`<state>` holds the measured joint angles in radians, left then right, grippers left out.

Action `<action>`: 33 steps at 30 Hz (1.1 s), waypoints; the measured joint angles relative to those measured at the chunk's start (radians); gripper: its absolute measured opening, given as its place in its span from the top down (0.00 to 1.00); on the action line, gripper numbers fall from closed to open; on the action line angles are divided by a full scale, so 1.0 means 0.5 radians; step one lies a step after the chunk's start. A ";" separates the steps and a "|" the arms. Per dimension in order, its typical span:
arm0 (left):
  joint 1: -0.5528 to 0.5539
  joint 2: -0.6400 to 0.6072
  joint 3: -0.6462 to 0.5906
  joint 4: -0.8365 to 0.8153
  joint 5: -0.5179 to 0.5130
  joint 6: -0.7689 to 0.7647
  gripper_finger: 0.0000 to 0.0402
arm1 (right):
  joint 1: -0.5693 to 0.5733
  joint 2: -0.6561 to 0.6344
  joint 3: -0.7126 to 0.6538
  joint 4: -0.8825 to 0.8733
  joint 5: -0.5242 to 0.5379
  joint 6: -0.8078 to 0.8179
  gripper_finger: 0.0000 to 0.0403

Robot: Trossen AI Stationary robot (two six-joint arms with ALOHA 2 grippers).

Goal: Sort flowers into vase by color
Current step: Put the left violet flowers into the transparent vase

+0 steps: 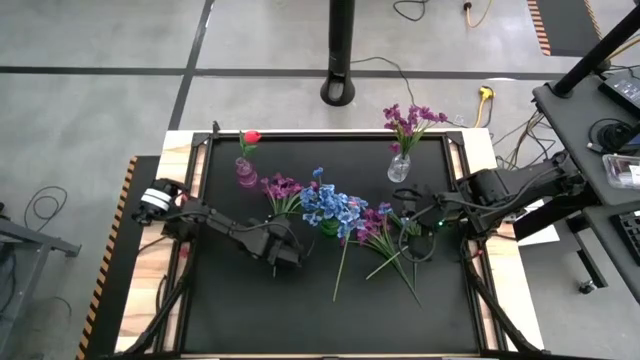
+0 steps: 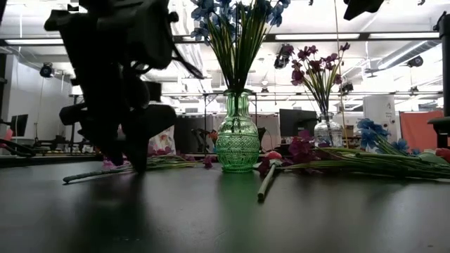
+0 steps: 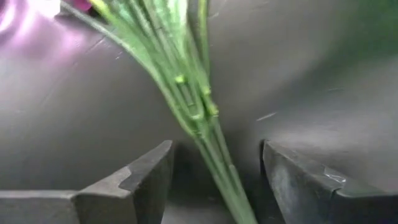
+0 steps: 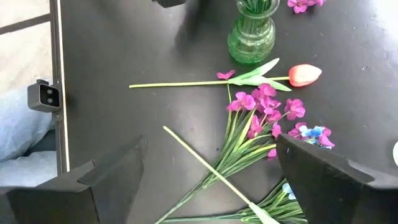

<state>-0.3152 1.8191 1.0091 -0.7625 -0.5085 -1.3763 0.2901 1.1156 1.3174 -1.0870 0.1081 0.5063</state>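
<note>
Currently my left gripper [image 3: 214,180] low at table [image 1: 240,320] centre, fingers apart, straddling purple spray [image 1: 281,190] stems, no clamp. Right gripper [image 4: 208,180] wide open, hovering over loose flowers [image 4: 261,112] right of green vase [image 1: 329,226] holding blue blooms [image 1: 330,205].

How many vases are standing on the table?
3. The pink vase with a red tulip stands at the back left, the clear vase with purple flowers at the back right, and the green vase with blue flowers in the middle.
</note>
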 joint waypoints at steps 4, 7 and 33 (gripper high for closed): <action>0.005 -0.006 -0.066 0.092 -0.003 -0.045 0.47 | 0.000 0.000 0.000 0.002 0.000 -0.004 0.14; 0.006 -0.008 -0.078 0.125 -0.004 -0.048 0.52 | 0.000 0.000 -0.006 0.014 0.001 -0.004 0.14; -0.179 -0.027 0.439 -0.774 0.218 0.133 1.00 | 0.000 -0.002 -0.009 -0.074 -0.007 0.018 0.14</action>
<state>-0.4048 1.8053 1.2285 -1.1495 -0.3995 -1.3097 0.2901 1.1149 1.3128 -1.1243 0.1047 0.5152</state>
